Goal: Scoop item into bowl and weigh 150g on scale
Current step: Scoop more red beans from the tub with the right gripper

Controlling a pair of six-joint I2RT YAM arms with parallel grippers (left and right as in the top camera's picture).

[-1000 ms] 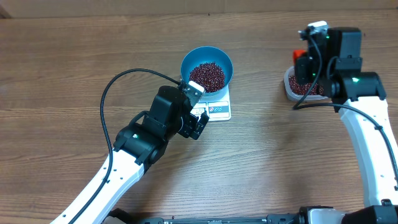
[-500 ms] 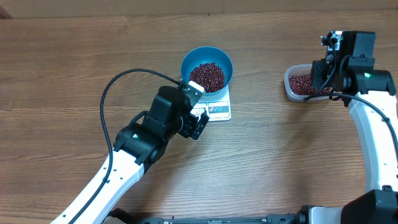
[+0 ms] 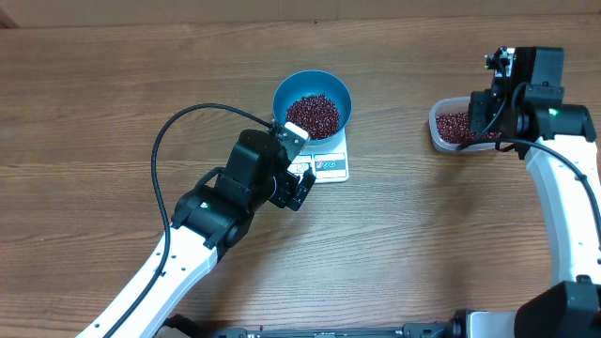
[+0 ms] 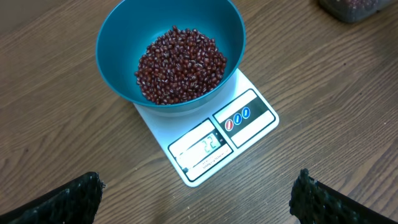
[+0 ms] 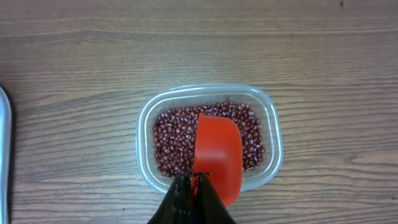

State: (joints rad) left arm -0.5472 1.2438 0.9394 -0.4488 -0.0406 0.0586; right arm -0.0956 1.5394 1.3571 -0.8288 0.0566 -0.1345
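We saw the right gripper (image 5: 194, 186) clamped on the handle of an orange-red scoop (image 5: 217, 155), which hung directly over a clear tub (image 5: 145, 134) of maroon beans (image 5: 171, 146). The scoop's long axis ran straight out from the fingers, across the tub's shorter width, and no beans showed in it. We judged the coming dip needed mainly a drop downward. The blue bowl (image 4: 115, 68), already holding beans, sat on the white scale (image 4: 245, 118), well apart toward the robot's left. It lay nearer the left gripper (image 4: 196, 202), whose jaws stood wide and empty just short of the scale.
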